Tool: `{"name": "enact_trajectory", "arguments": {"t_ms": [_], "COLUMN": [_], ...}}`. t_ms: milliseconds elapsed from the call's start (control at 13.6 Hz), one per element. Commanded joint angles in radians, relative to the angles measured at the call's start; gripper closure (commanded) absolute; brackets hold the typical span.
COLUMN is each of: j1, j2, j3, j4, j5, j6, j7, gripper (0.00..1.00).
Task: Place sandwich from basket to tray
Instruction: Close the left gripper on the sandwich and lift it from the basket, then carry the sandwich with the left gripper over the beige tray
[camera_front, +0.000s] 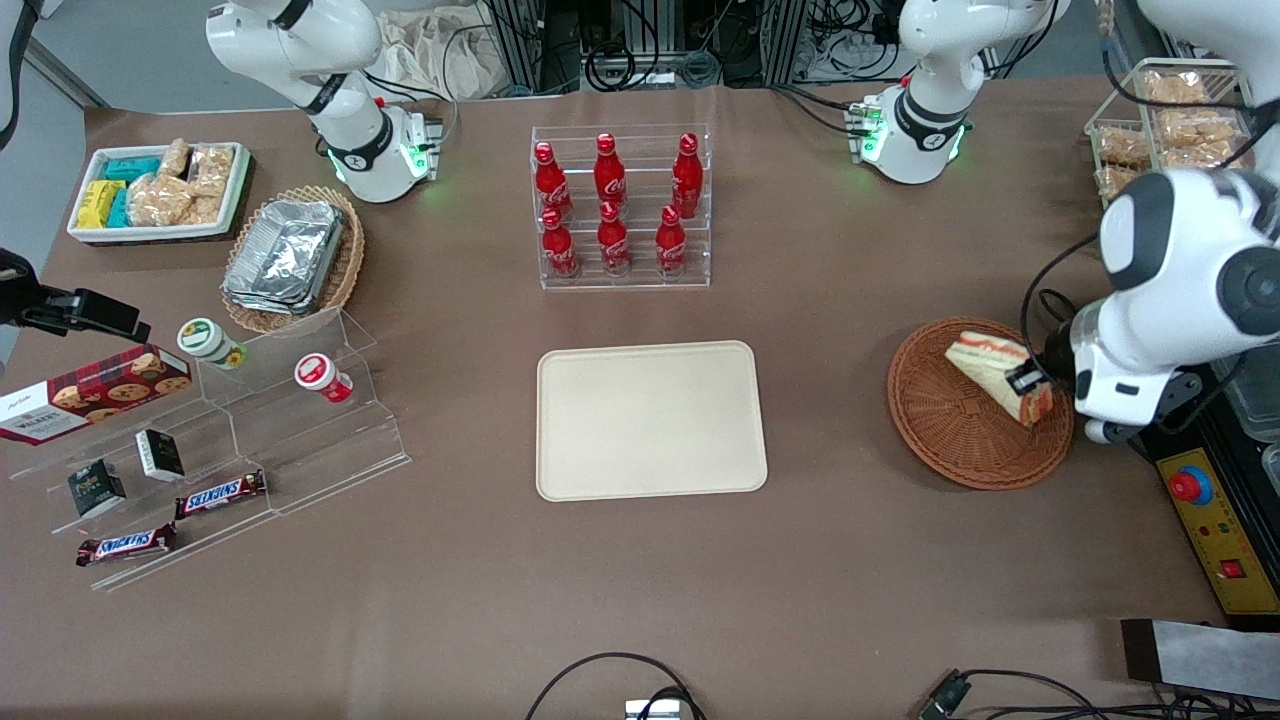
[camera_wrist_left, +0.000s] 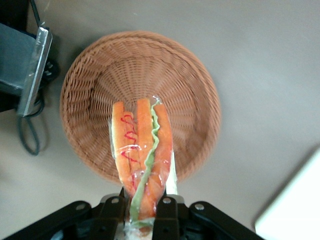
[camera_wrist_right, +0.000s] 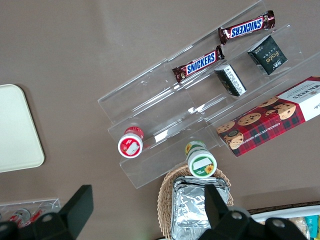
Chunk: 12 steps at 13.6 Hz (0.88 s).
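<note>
Wrapped sandwich (camera_front: 992, 372) is pinched in the left arm's end effector (camera_front: 1030, 385), fingers (camera_wrist_left: 166, 204) clamped on its lower end. Wedge sits tilted over the round reddish-brown wicker basket (camera_front: 950, 440); can't tell if it touches the weave or hangs just above it. In the wrist view the sandwich (camera_wrist_left: 142, 150) shows orange layers, a green strip and red squiggles under clear wrap, with the basket (camera_wrist_left: 100, 90) below it and the end effector (camera_wrist_left: 144, 207) closed on the wrap.

All places relative to the basket: it stands on the brown tabletop (camera_front: 640, 600) toward the working arm's end. Beige tray (camera_front: 650, 418) lies flat well apart from the basket, toward the parked arm's end, about as near the front camera. Clear rack of red cola bottles (camera_front: 620, 205) stands farther from the front camera than the basket. Yellow control box with red button (camera_front: 1200, 520) sits just beside the basket at the tabletop edge.

Much farther toward the parked arm's end: tan wicker basket with foil containers (camera_front: 295, 255), white bin of snack packets (camera_front: 160, 190), clear stepped display (camera_front: 250, 430) with Snickers bars (camera_front: 220, 492), two small lidded cups (camera_front: 322, 378), and a Walkers cookie box (camera_front: 95, 392).
</note>
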Motion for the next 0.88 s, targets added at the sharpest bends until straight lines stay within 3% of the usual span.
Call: {"name": "enact_trajectory", "arguments": {"t_ms": [0, 220, 440, 587, 807], "j1": [-0.008, -0.077, -0.201, -0.250, -0.289], "j2": [0.063, 0.155, 0.301, 0.374, 0.503], "j3": [-0.129, -0.221, -0.219, -0.220, -0.219], "j4": [0.176, 0.276, 0.347, 0.340, 0.335], "j5": [0.001, 0.010, 0.034, 0.117, 0.139], "j6": [-0.116, -0.106, -0.049, 0.009, 0.104], "j7": [0.015, 0.000, -0.148, -0.176, -0.166], "gripper": [1.00, 1.00, 1.00, 1.00, 1.00]}}
